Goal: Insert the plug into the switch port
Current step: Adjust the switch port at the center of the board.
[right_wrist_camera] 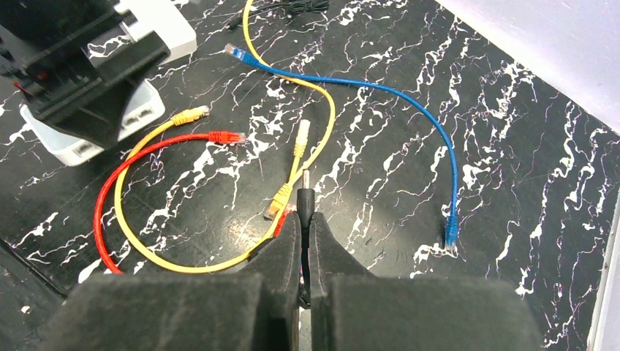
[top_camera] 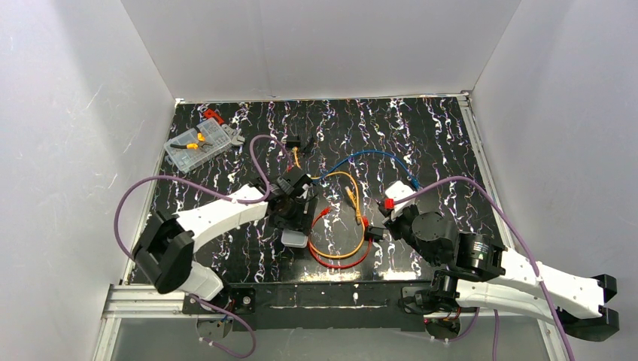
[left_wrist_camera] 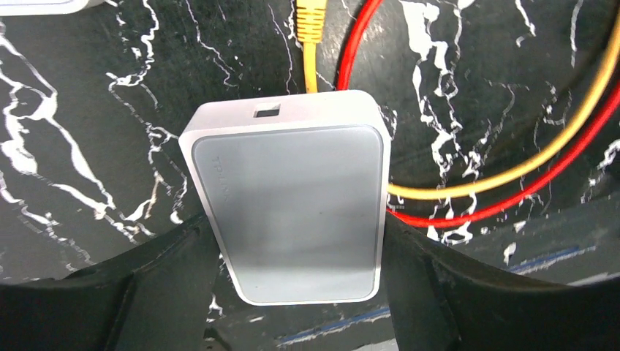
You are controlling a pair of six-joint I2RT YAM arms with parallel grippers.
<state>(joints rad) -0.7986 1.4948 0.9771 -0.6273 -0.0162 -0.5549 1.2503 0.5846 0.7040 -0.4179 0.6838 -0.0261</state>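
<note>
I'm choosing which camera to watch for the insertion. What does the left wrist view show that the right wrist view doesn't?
Only the left wrist: the switch box with its whole top face, and a clear look at the small socket in its far edge. Only the right wrist: the right gripper shut on the thin plug, and the blue cable. Both: the box held by the left gripper, the yellow cable and the red cable.

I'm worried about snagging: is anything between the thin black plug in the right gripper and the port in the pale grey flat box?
Yes: a yellow cable's connector and a red cable lie on the table just before the switch port. The black plug would pass above them, probably clear.
</note>
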